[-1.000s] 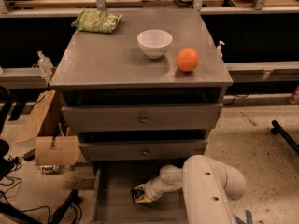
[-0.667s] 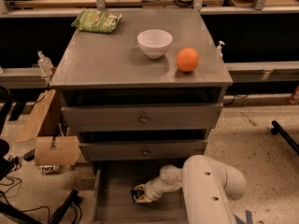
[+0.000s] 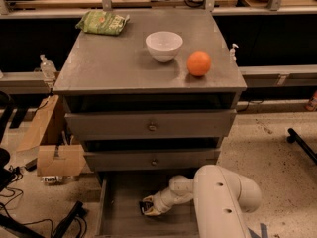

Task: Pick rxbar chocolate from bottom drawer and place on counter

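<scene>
The bottom drawer (image 3: 119, 217) stands pulled open below the two upper grey drawers, its grey floor showing. My white arm reaches down into it from the right. My gripper (image 3: 146, 207) sits low over the drawer floor at its middle, with a small dark thing at its tips that looks like the rxbar chocolate (image 3: 145, 209), mostly hidden by the gripper. The counter (image 3: 124, 63) is the grey top slab of the cabinet, above the drawers.
On the counter lie a green snack bag (image 3: 101, 22) at the back left, a white bowl (image 3: 164, 45) and an orange (image 3: 198, 63). Cardboard boxes (image 3: 52, 155) stand on the floor left of the cabinet. A wooden bench with cables runs behind.
</scene>
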Action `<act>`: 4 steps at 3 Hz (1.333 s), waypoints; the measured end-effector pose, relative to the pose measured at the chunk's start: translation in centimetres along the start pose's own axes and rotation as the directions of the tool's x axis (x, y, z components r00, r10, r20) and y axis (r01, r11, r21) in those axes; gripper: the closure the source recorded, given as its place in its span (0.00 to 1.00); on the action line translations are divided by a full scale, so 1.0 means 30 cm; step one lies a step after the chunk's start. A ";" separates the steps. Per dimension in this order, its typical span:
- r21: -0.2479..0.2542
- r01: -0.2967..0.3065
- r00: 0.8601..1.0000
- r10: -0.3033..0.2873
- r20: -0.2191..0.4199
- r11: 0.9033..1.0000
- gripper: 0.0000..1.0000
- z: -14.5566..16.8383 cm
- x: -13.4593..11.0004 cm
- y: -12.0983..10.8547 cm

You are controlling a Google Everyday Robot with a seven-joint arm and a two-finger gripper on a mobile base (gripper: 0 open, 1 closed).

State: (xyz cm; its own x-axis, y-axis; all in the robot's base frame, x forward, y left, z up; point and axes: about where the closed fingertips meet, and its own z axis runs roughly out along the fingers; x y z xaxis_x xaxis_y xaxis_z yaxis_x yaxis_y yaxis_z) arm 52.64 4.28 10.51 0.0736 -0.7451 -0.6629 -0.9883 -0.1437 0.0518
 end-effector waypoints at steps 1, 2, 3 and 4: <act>0.000 0.000 1.000 0.000 0.000 1.000 1.00 0.000 0.000 0.000; 0.000 0.000 1.000 0.000 0.000 1.000 0.85 0.000 0.000 0.000; 0.000 0.000 1.000 0.000 0.000 1.000 0.61 0.000 0.000 0.000; 0.000 0.000 1.000 0.000 0.000 1.000 0.38 0.000 0.000 0.000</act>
State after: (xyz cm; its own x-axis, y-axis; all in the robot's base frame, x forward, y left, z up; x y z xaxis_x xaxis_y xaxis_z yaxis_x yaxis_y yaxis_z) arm 52.63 4.29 10.50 0.0735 -0.7450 -0.6630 -0.9883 -0.1437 0.0519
